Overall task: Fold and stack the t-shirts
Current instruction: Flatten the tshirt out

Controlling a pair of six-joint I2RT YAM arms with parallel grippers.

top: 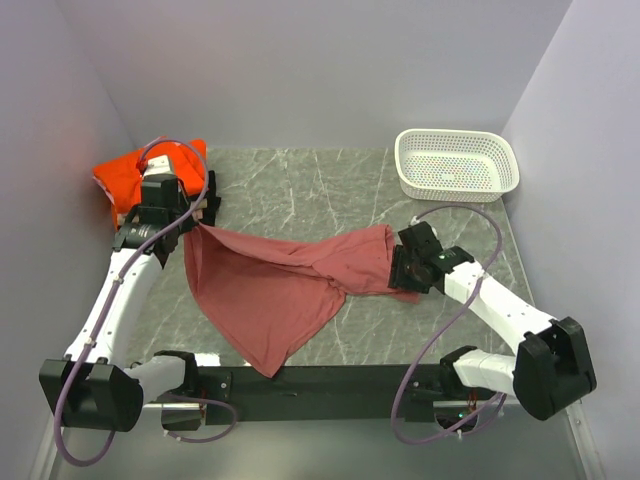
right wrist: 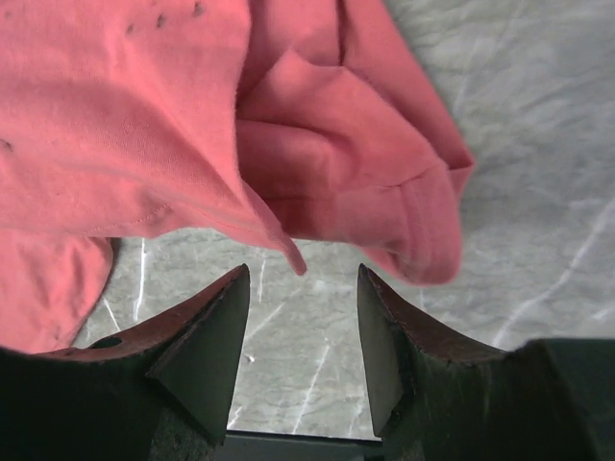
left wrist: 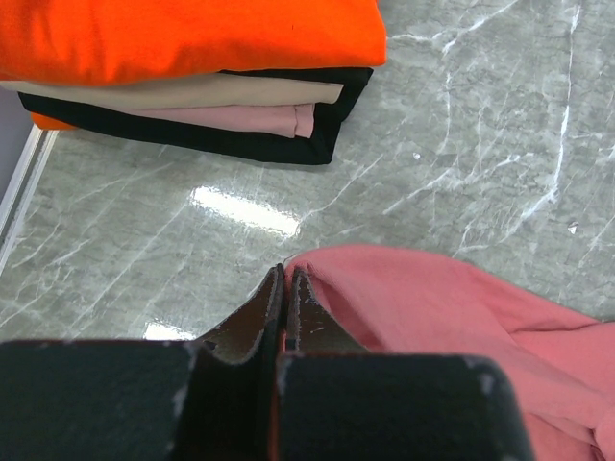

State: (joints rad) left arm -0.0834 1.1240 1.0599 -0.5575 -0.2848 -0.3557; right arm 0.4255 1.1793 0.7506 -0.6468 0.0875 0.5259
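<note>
A: Grip states to be entered.

B: The left gripper (left wrist: 286,288) is recorded as closed, jaws pressed together, with a thin edge of the salmon shirt (top: 290,290) apparently pinched between them. Cloth spreads away to its right. The right gripper (right wrist: 302,280) is recorded as parted and empty. A sleeve hem and a folded lobe of the same shirt lie just ahead of its fingertips, not between them.

A: Position of the shirt?

B: It is spread, rumpled, on the table (top: 330,190) between the two grippers, with one corner drawn up to the left one. The folded stack (left wrist: 192,86) is seen ahead and to the left of the left gripper, apart from it: bright orange on top, beige and pale pink layers, black beneath.

A: Materials?

B: Soft matte knit, stitched hems and deep creases are noted, with a few small dark specks. The table is hard, glossy and grey-veined. A white perforated basket (top: 457,163) is set well beyond the right gripper.

A: Risks judged?

B: The pinch is thin, so the corner could be pulled free under tension. Only the hem, or two layers at once, might be caught by the right gripper, giving a skewed fold. Sliding on the slick top is expected.
</note>
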